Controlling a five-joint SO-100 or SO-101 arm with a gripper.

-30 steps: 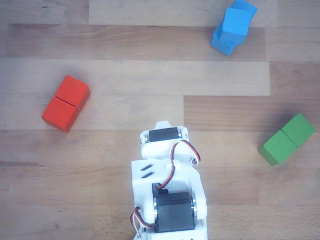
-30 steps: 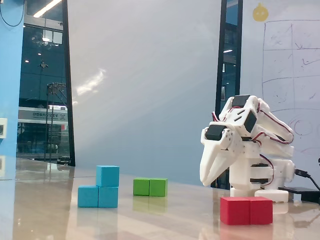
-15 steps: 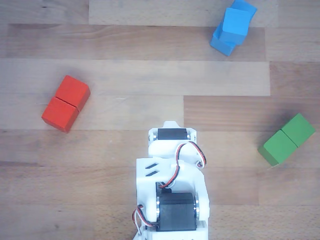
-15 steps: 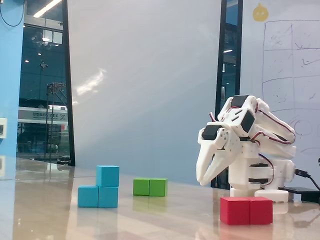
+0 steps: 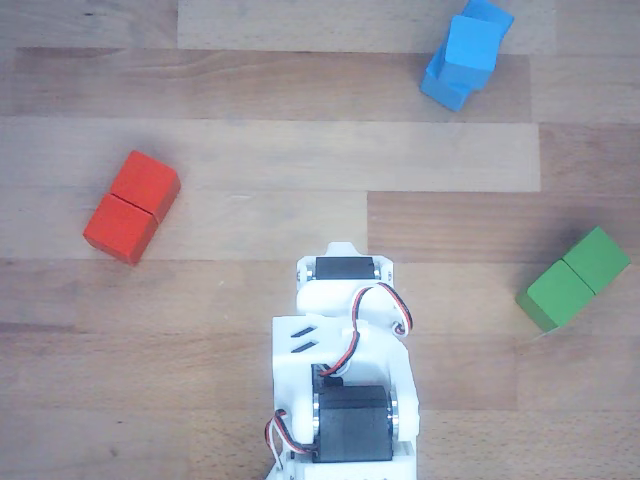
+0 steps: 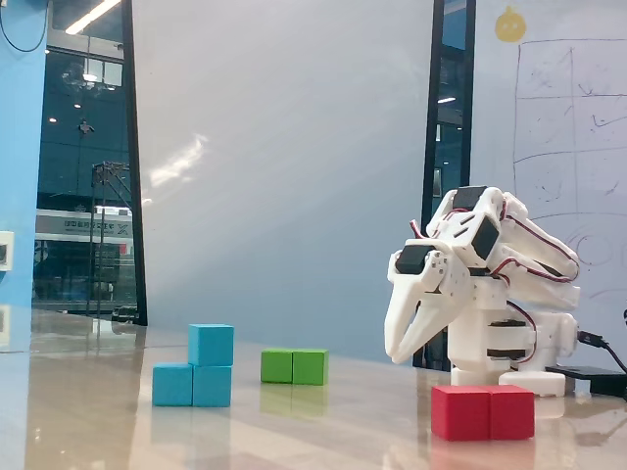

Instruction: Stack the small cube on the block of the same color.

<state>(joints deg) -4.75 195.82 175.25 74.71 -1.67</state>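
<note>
Already, the stack looks made.
Small cube: the small cube [image 6: 211, 345] sits on the right half of the block of the same color [image 6: 192, 386] in the fixed view, edges flush there; in the other view it [image 5: 474, 41] lies at about one o'clock from the arm, turned slightly against the block [image 5: 445, 82] beneath.
Gripper: the gripper [image 6: 402, 348] hangs tips-down near the arm's base, well apart from the stack, nothing between its fingers; whether a gap stands between the tips I cannot tell.
Other blocks: the red block [image 5: 131, 207] at ten o'clock from the arm in the other view, the green block [image 5: 573, 278] at three o'clock, both bare on the wooden table [image 5: 250, 150].
Done: placing and release, by my judgement.
Left: nothing plain, perhaps only the arm's settling at rest.
Risk: the slight twist leaves the cube's corners overhanging; a knock could tip it.
</note>
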